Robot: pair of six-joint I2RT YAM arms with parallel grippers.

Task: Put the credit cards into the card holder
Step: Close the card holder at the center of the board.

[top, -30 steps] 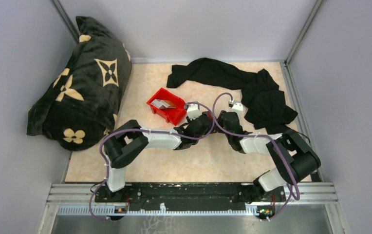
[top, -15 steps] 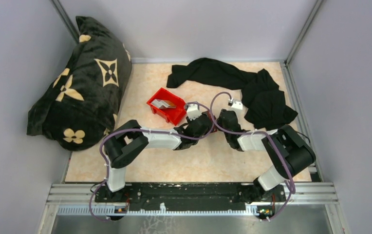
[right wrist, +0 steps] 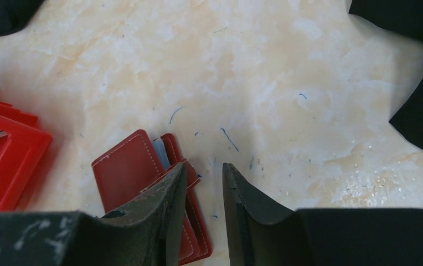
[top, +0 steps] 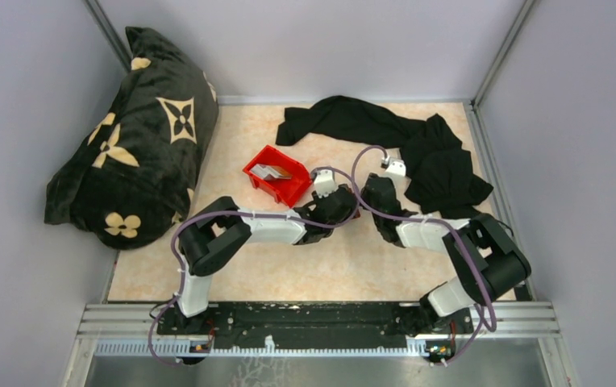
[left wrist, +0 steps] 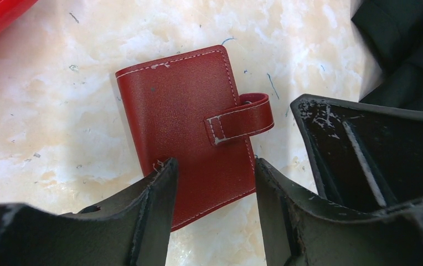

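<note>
The left gripper (left wrist: 215,166) stands open over the card holder (left wrist: 181,111), right of the red bin (top: 286,192). The right gripper (right wrist: 204,169), jaws slightly apart, holds nothing, just beside it.

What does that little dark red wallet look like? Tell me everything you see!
The card holder is small, dark red and leather-like, with pale stitching round its edges. A strap wraps over one side. It lies flat on the marbled table beside the red bin. The right wrist view shows a pale edge peeking between its covers. The open left tool straddles one end; whether it touches is unclear.
</note>
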